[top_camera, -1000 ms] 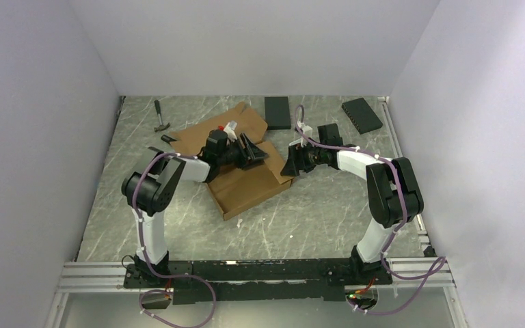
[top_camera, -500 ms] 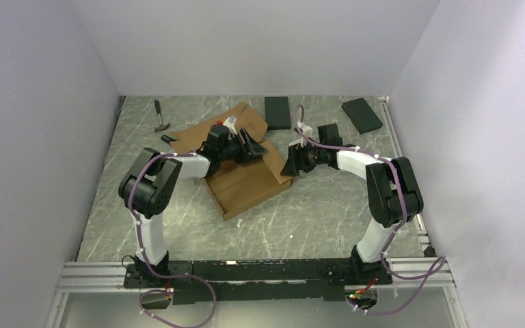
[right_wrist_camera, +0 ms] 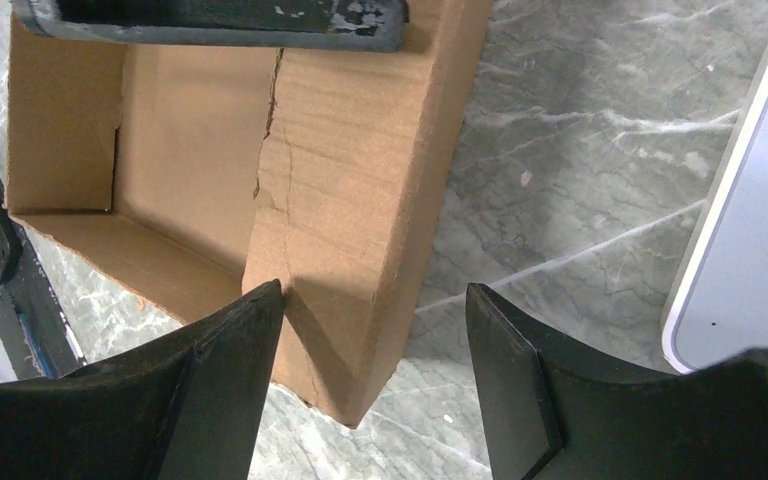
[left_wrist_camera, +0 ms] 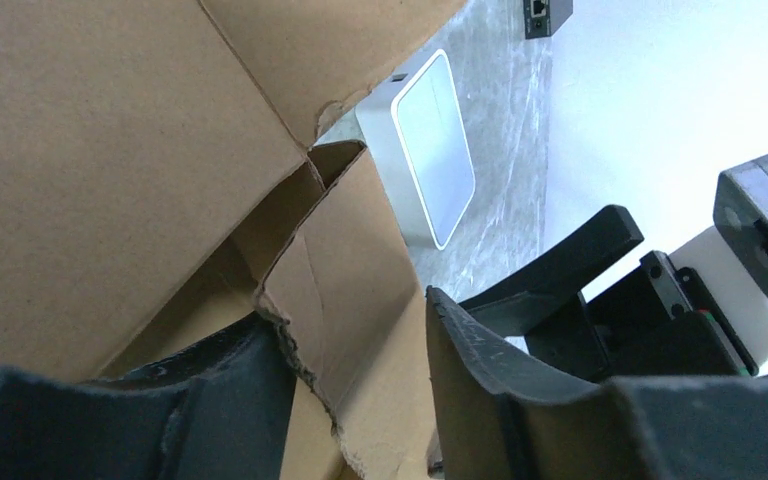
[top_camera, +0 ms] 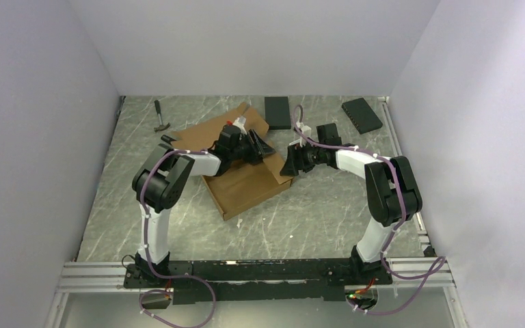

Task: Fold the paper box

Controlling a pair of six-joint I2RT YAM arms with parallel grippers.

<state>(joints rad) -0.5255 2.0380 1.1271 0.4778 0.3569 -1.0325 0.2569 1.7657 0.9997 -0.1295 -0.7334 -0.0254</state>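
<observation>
On the grey marbled table (top_camera: pixel 178 225): the plain brown corrugated cardboard box (top_camera: pixel 246 183) lay near the middle, its shallow tray toward the arms and its flat lid panels spread toward the back wall.
Left gripper (top_camera: pixel 260 146): reached over the far side of the tray; jaws stood part-way apart, a torn brown flap (left_wrist_camera: pixel 345 320) in the gap with its ragged edge against one black finger (left_wrist_camera: pixel 245 385).
Right gripper (top_camera: pixel 290 165): sat at the tray's right-hand corner; jaws were wide, straddling the creased corner wall (right_wrist_camera: pixel 350 230), one finger (right_wrist_camera: pixel 235 370) on the tray side and the other outside, over bare table.
Spacing of the two grippers: near each other, apart.
Small translucent white case (left_wrist_camera: pixel 428 150): lay flat on the table just beside the box's right edge.
Black rectangular slab (top_camera: pixel 277 111): lay at the back, a second one (top_camera: pixel 362 115) further right.
Hammer (top_camera: pixel 160 117): lay at the back left, well apart from the box.
</observation>
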